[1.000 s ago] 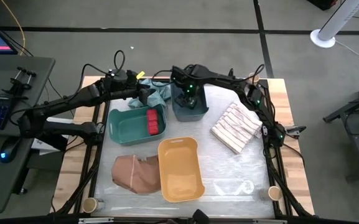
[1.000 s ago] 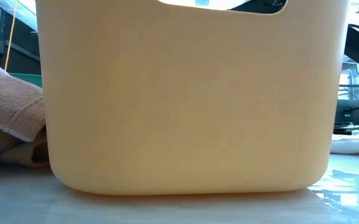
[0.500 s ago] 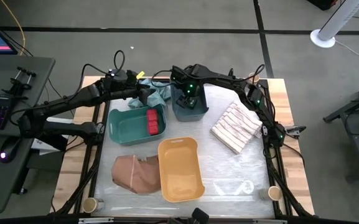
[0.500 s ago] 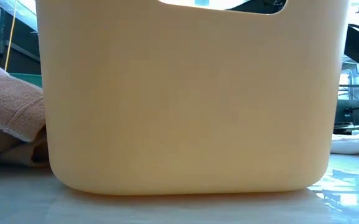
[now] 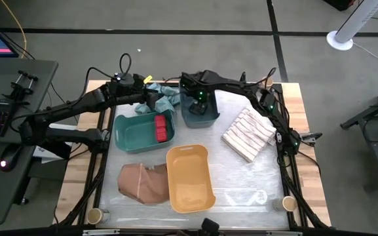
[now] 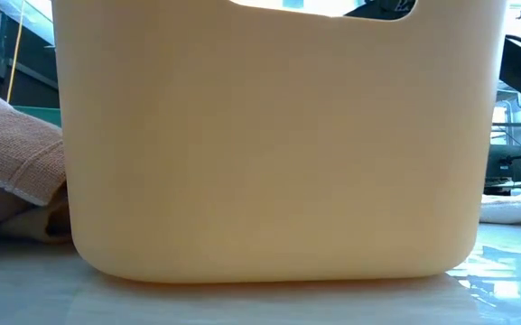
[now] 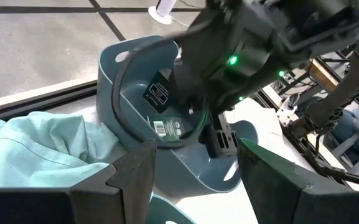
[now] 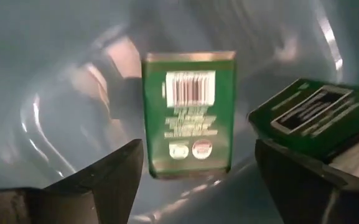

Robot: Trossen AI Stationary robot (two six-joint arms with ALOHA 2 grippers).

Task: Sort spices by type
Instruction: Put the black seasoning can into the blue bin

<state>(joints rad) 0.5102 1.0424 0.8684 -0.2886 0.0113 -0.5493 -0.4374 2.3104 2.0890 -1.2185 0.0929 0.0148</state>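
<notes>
My right gripper point(image 5: 199, 102) reaches down into the blue-grey bin point(image 5: 209, 118) at the table's far middle, open point(image 8: 198, 163), and touches nothing. One dark green spice box point(image 8: 188, 112) lies on the bin's floor straight ahead of it, label up. A second dark box point(image 8: 310, 118) lies beside the first. My left gripper point(image 5: 157, 102) hovers open point(image 7: 195, 155) beside that bin, over the teal cloth point(image 7: 36, 143). From there I see the dark boxes point(image 7: 162, 94) inside the bin point(image 7: 114, 68). Two red boxes point(image 5: 162, 128) lie in the green bin point(image 5: 126, 134).
A yellow bin point(image 5: 190, 178) stands at the near middle and fills the low view point(image 6: 269, 144). A tan cloth point(image 5: 141, 182) lies to its left, and a striped cloth point(image 5: 247, 135) lies on the right. Small tan round things sit at the near corners point(image 5: 95, 215) point(image 5: 288, 203).
My right gripper has shifted a little inside the blue-grey bin, toward the table's left edge. Nothing else has moved.
</notes>
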